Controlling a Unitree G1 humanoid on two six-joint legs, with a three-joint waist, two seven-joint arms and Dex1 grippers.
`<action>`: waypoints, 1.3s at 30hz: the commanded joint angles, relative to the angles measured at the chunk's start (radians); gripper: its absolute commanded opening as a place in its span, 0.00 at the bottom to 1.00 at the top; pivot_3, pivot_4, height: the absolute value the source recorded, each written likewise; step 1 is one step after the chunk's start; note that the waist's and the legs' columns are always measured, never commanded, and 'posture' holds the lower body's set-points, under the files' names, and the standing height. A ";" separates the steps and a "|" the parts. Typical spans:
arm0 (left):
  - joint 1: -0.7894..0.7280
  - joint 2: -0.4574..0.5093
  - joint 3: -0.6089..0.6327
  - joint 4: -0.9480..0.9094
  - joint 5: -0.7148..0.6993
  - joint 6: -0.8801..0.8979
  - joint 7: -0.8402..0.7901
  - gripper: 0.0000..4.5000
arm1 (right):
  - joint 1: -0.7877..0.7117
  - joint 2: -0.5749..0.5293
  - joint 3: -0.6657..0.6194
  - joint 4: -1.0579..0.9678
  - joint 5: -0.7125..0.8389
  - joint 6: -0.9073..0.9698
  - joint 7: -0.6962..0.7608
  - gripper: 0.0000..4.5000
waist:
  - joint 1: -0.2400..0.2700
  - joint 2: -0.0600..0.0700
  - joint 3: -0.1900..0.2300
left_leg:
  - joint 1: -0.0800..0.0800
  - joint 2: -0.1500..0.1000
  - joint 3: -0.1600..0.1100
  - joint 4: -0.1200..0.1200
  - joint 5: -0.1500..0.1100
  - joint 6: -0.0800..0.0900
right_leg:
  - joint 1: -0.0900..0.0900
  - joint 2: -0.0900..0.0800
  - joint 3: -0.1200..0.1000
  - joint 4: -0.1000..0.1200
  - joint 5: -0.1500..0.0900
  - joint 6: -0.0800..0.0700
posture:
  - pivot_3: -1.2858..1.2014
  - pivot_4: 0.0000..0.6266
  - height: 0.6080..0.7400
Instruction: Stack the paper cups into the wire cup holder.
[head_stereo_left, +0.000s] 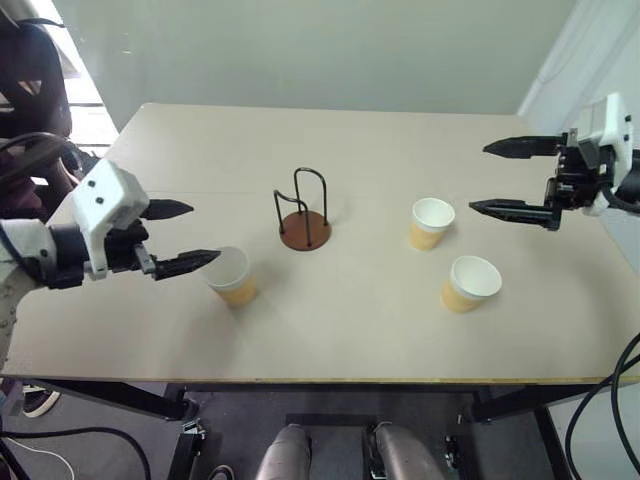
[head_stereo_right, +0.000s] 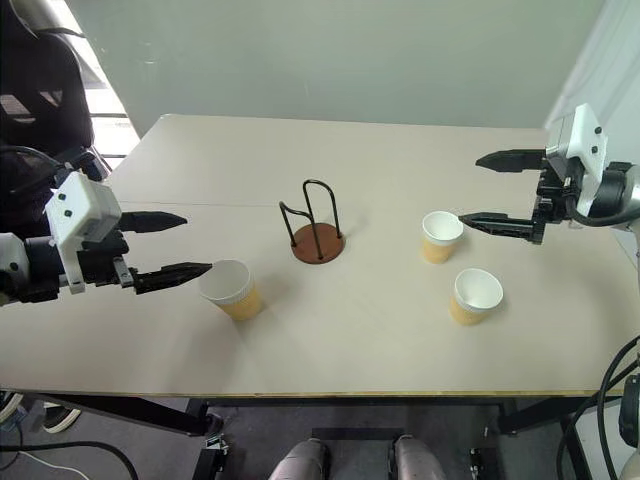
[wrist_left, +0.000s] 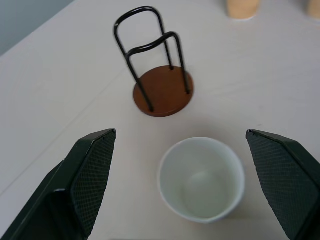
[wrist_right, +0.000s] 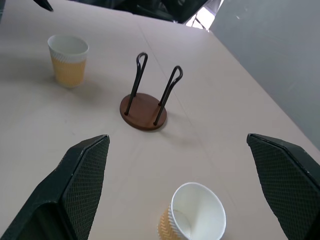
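The wire cup holder (head_stereo_left: 304, 216) stands upright near the middle of the table (head_stereo_left: 330, 330), its reddish-brown disc base flat on the top and its thin black wire loops rising from it. Nothing sits inside the loops; the base between them is bare.

All three paper cups stand upright, mouths up, each one apart from the holder. The left cup (head_stereo_left: 231, 275) is on my left side, in front of the holder and a little left of it. From my left wrist I look straight down into it: white inside, with nothing in it. My left gripper (head_stereo_left: 181, 237) hangs just beside this cup with its two black fingers spread wide, one fingertip close to the rim; I cannot tell whether it touches. It grips nothing.

The other two cups are on my right. The nearer-to-holder cup (head_stereo_left: 431, 222) stands to the right of the holder, and the front cup (head_stereo_left: 470, 283) stands just beside it, closer to the table's front edge. The two are close but not touching. What I can see of their insides is white and bare.

My right gripper (head_stereo_left: 503, 178) hovers above the table to the right of these two cups, fingers wide apart, holding nothing
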 joint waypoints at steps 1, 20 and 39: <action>-0.034 0.005 0.002 0.005 0.021 -0.022 0.016 0.99 | -0.006 -0.028 -0.052 -0.041 0.032 0.002 0.004 1.00 | 0.000 0.000 0.000 | 0.000 0.000 0.000 0.000 0.000 0.000 | 0.000 0.000 0.000 0.000 0.000 0.000 | 0.52 0.24 1.00; -0.443 -0.291 -0.421 -0.022 0.044 0.311 0.162 0.99 | 0.076 -0.067 -0.084 -0.098 0.055 0.014 0.009 1.00 | 0.013 0.000 0.000 | -0.003 -0.002 0.000 0.010 0.001 0.001 | 0.005 -0.001 0.001 -0.003 0.004 0.007 | 0.52 0.24 1.00; -0.482 -0.497 -0.508 -0.058 0.152 0.550 0.473 0.99 | 0.114 -0.080 -0.107 -0.137 0.071 0.029 -0.025 1.00 | 0.016 0.000 0.000 | -0.002 -0.005 0.010 0.020 -0.001 0.008 | 0.013 0.000 0.014 -0.016 0.014 0.022 | 0.52 0.24 1.00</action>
